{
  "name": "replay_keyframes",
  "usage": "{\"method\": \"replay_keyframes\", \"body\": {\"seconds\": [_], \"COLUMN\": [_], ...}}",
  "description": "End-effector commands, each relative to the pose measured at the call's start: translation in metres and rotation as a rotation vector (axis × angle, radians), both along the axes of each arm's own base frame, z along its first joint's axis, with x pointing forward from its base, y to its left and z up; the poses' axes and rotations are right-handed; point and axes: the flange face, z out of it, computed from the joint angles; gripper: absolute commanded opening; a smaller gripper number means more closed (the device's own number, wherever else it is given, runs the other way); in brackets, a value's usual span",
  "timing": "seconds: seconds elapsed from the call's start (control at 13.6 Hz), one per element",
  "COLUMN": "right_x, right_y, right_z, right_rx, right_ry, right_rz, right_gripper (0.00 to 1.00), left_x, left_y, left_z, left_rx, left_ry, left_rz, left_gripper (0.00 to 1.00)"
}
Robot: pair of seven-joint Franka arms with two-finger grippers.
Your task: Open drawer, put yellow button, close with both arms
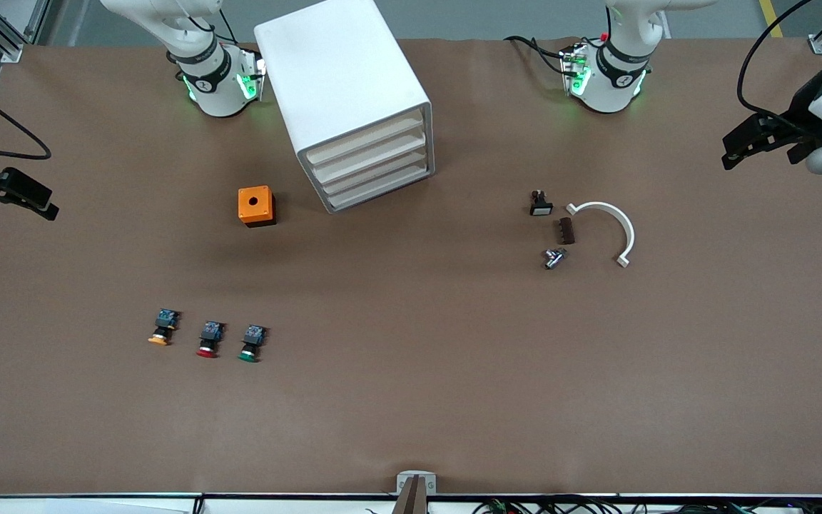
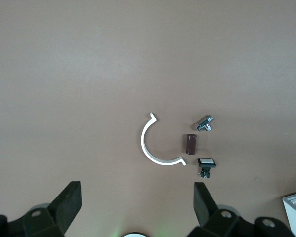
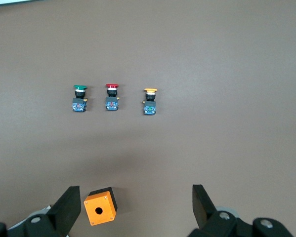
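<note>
The white cabinet (image 1: 343, 86) stands at the back between the arm bases, and its top drawer (image 1: 366, 145) is shut like the three below it. The yellow button (image 1: 161, 330) lies on the table nearer to the front camera than the cabinet, toward the right arm's end; it also shows in the right wrist view (image 3: 149, 101). My right gripper (image 1: 26, 196) is open and empty, up over the table's edge at the right arm's end (image 3: 133, 207). My left gripper (image 1: 746, 141) is open and empty, up over the left arm's end (image 2: 137, 202).
A red button (image 1: 208, 340) and a green button (image 1: 252, 344) lie beside the yellow one. An orange box (image 1: 256, 205) sits beside the cabinet. A white half ring (image 1: 614, 225), a brown block (image 1: 566, 230), a small switch (image 1: 541, 203) and a metal part (image 1: 555, 258) lie toward the left arm's end.
</note>
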Motion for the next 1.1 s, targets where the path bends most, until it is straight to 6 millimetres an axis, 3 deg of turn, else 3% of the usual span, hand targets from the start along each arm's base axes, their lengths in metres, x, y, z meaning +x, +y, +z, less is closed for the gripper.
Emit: {"method": "replay_keyframes", "body": {"seconds": [0.0, 0.29, 0.59, 0.81, 1.03], "right_x": [-0.004, -0.005, -0.001, 0.019, 0.049], "right_y": [-0.005, -0.005, -0.007, -0.010, -0.021], "right_z": [0.002, 0.001, -0.003, -0.027, -0.070], "right_rx": [-0.017, -0.009, -0.005, -0.017, -0.027], "right_ry": [-0.004, 0.008, 0.009, -0.004, -0.009], "right_rz": [-0.004, -0.009, -0.004, -0.002, 0.068], "right_gripper": [1.00, 1.00, 1.00, 1.00, 1.00], "left_x": [0.000, 0.005, 0.027, 0.049, 0.086], "left_y": [-0.003, 0.000, -0.003, -0.010, -0.039], "left_z": [0.009, 0.003, -0.036, -0.082, -0.122], "left_rx": [0.002, 0.004, 0.002, -0.013, -0.009], "left_ry": [0.010, 0.030, 0.103, 0.181, 0.226], "left_rz": [-0.002, -0.001, 0.009, 0.002, 0.039], "left_gripper": [1.00, 1.00, 1.00, 1.00, 1.00]}}
